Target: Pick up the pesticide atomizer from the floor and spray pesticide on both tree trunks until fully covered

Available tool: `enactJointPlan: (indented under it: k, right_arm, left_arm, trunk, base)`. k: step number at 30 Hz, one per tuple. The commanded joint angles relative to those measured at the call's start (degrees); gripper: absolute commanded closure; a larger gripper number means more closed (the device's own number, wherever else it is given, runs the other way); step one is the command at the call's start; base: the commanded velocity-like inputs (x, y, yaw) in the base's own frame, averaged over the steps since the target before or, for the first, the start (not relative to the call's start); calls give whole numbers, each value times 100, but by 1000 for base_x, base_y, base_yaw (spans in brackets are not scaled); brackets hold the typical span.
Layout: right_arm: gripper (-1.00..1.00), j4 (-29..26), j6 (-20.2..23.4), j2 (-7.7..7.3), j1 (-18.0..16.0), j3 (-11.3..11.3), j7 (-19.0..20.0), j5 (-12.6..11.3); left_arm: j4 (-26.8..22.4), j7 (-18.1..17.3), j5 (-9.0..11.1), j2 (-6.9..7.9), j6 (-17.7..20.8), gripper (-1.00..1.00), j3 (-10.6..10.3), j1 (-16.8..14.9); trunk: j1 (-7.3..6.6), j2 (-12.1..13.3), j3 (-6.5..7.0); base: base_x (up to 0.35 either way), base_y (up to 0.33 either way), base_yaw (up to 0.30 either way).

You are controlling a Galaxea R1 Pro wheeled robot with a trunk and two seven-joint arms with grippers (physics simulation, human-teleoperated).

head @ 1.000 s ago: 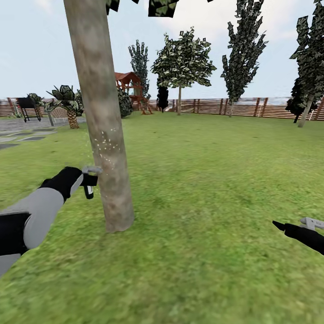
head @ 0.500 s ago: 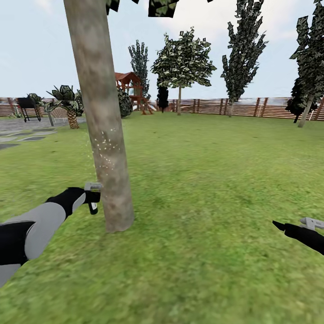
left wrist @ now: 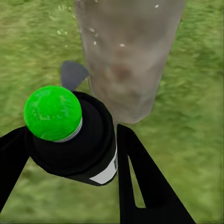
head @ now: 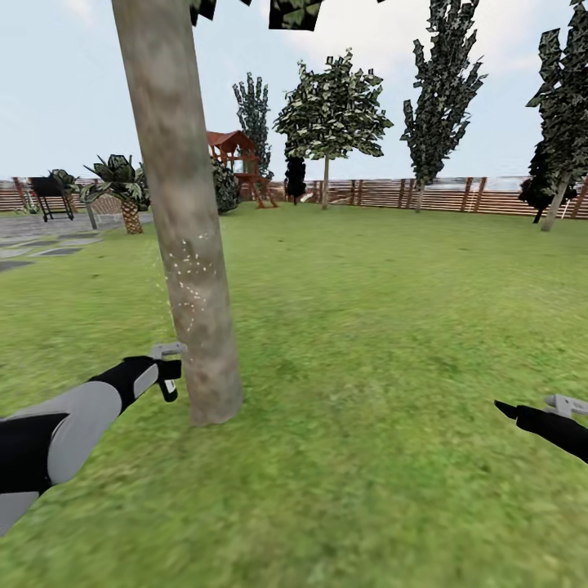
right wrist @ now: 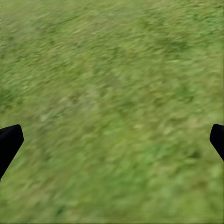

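Left pincer, two black wedge fingers, is clamped on the squat black pesticide atomizer with a glossy green dome cap and grey nozzle, nozzle aimed at the thick mottled grey-brown tree trunk just beside it, low near the flared base. Pale speckles dot the rough bark above the nozzle. Right pincer hangs wide open and empty over the blurry green lawn, well apart from the trunk.

Tree trunk: rough mottled bark. Atomizer: matt black body, glossy green cap. Fence: slatted wood.
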Motion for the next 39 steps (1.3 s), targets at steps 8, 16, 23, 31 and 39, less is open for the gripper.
enactJointPlan:
  k: [8,16,23,31,39]
  right_arm:
    - [-100,0,0,8,0,0,13,0]
    - [-100,0,0,8,0,7,7,55]
    - [-100,0,0,15,0,9,35,122]
    - [-100,0,0,16,-2,3,30,124]
    - [-100,0,0,17,0,9,30,130]
  left_arm:
    - [25,8,8,-173,56,100,-12,99]
    - [25,17,1,-245,325,100,-12,103]
    - [25,18,1,-324,420,100,-12,103]
    - [25,18,1,-342,478,100,-12,103]
    - [25,18,1,-342,479,100,-12,103]
  trunk:
    - [0,0,0]
    - [0,0,0]
    - [0,0,0]
    - [0,0,0]
    - [0,0,0]
  base:
    - [23,0,128]
    - [0,-164,68]
    - [-82,-286,0]
    - [-181,-265,125]
    - [-12,-138,251]
